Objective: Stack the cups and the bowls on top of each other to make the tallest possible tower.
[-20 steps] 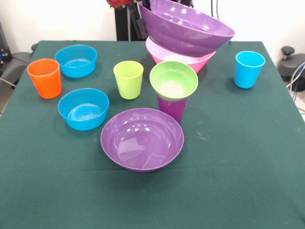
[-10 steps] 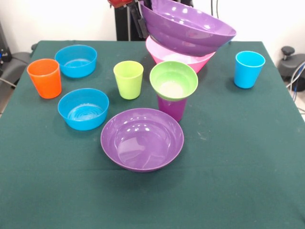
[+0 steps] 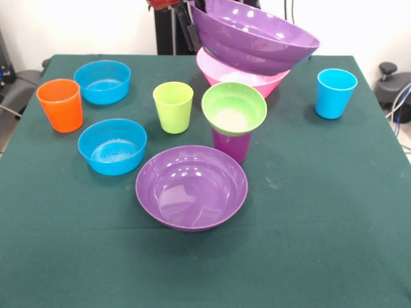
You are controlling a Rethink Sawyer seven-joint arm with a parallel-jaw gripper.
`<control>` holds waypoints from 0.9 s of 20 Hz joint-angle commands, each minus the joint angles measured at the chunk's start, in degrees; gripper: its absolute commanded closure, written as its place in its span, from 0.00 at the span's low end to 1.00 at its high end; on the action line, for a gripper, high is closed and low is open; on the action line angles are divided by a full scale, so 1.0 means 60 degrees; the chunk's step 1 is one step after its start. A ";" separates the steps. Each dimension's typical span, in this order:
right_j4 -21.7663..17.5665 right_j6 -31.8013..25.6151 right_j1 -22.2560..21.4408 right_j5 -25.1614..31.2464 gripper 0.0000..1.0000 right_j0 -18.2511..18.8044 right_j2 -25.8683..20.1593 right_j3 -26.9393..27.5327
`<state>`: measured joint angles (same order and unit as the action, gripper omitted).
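Purple bowl (image 3: 257,35) hangs tilted from the gripper (image 3: 190,29) pinching its rim above the pink bowl (image 3: 247,76) — it could slip.

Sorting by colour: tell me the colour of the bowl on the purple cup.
Green bowl, front view.

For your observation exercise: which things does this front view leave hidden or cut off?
- Pincer: front view, mostly behind the raised purple bowl and cut by the top edge; open or shut unclear.
- Pink bowl: inside partly hidden by the raised bowl.
- Purple cup: mouth covered by the green bowl.
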<state>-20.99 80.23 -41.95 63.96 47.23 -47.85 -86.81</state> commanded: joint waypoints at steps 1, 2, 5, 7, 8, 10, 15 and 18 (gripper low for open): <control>-0.0317 -0.1485 0.0595 0.0112 1.00 -0.0187 -0.0082 -0.0434; -0.0303 -0.1504 0.0580 0.0104 1.00 -0.0163 -0.0101 -0.0464; -0.0312 -0.1578 0.0589 0.0131 1.00 -0.0133 -0.0114 -0.0464; -0.0292 -0.1597 0.0597 0.0145 1.00 -0.0119 -0.0128 -0.0447; -0.0276 -0.1601 0.0593 0.0144 1.00 -0.0109 -0.0139 -0.0447; -0.0282 -0.1597 0.0578 0.0046 1.00 -0.0067 -0.0155 -0.0533; -0.0265 -0.1609 0.0596 0.0095 1.00 -0.0061 -0.0149 -0.0495; -0.0215 -0.1605 0.0567 0.0162 1.00 -0.0057 -0.0168 -0.0494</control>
<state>-20.99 80.23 -41.95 63.96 47.23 -47.85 -86.81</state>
